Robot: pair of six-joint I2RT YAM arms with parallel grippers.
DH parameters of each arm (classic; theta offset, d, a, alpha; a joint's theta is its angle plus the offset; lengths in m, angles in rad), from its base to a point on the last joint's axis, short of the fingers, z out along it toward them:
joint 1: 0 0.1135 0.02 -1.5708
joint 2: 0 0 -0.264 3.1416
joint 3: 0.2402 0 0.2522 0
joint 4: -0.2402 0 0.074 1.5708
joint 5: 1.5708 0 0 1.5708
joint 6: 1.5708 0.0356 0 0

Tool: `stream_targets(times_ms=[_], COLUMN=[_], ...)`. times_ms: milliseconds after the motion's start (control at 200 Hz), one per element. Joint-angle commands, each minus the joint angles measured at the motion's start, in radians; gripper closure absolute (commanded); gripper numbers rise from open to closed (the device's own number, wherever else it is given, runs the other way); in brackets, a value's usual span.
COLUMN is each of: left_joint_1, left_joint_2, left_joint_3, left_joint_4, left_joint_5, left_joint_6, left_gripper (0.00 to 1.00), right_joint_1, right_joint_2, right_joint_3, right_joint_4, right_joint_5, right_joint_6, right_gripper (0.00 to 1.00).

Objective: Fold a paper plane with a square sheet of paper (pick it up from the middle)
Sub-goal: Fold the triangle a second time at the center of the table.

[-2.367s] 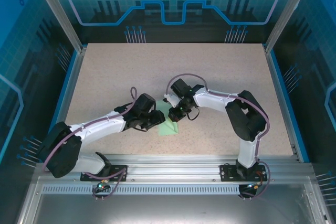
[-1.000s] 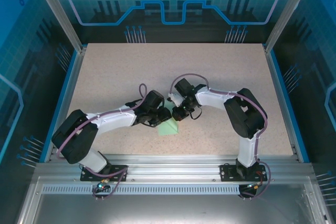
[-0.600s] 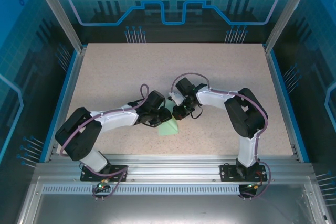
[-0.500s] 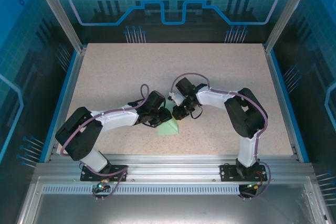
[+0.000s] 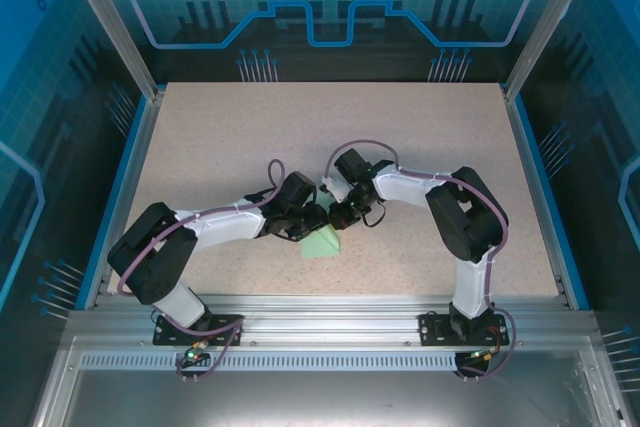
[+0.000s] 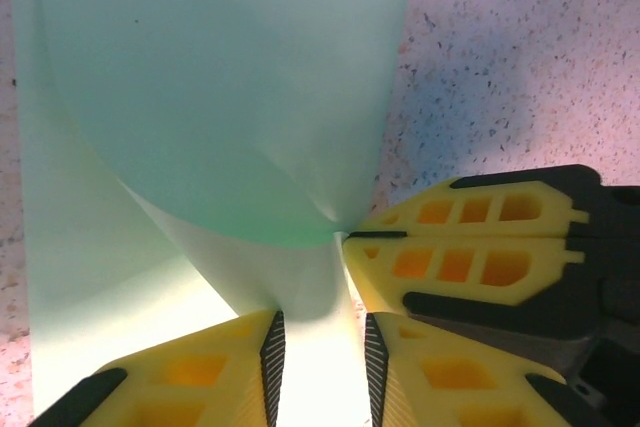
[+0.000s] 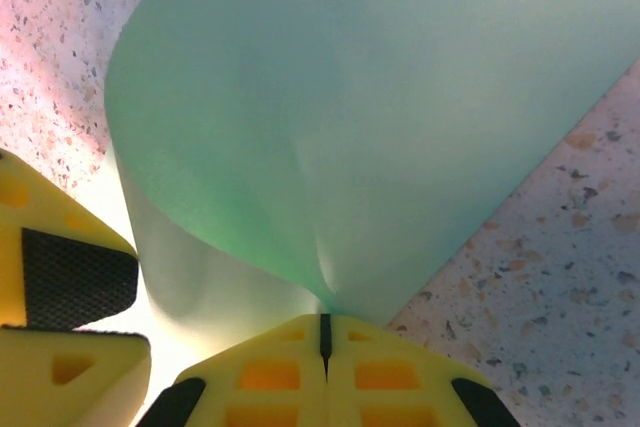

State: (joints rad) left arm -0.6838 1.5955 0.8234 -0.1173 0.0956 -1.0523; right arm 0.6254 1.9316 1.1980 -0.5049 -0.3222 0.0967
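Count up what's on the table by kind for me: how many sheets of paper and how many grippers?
mint-green paper sheet: 1
grippers: 2 (left gripper, right gripper)
Total: 3

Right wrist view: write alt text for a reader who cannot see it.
The right end effector, shut, pinches the edge of a curled pale green sheet of paper above the speckled table. The left end effector sits at lower left, beside the paper.

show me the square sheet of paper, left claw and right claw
square sheet of paper [image 5: 322, 245]: top view, its flat near part
left claw [image 6: 320, 362]: left wrist view, gap between fingertips
right claw [image 7: 323, 327]: right wrist view, seam between shut fingertips
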Motion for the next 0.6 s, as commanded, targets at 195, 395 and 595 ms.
stream_targets(times_ms=[195,395,595], left_joint_1=[-0.008,-0.008,-0.009], left_joint_2=[-0.126,-0.121,-0.105], left_joint_3=[-0.052,-0.05,-0.038], left_joint_4=[-0.025,-0.004,-0.004], left_joint_5=[-0.077,-0.051,-0.039], left_joint_6=[-0.063,-0.059,-0.058], left_gripper=[0.63,0.63,0.64], right_joint_1=[-0.02,-0.02,-0.02], right_joint_2=[0.024,0.041,0.064], right_joint_3=[0.036,0.049,0.066], right_joint_4=[-0.015,-0.026,-0.045], right_joint_5=[-0.024,-0.025,-0.016], right_joint_6=[-0.014,-0.022,-0.03], right_gripper=[0.95,0.95,0.95])
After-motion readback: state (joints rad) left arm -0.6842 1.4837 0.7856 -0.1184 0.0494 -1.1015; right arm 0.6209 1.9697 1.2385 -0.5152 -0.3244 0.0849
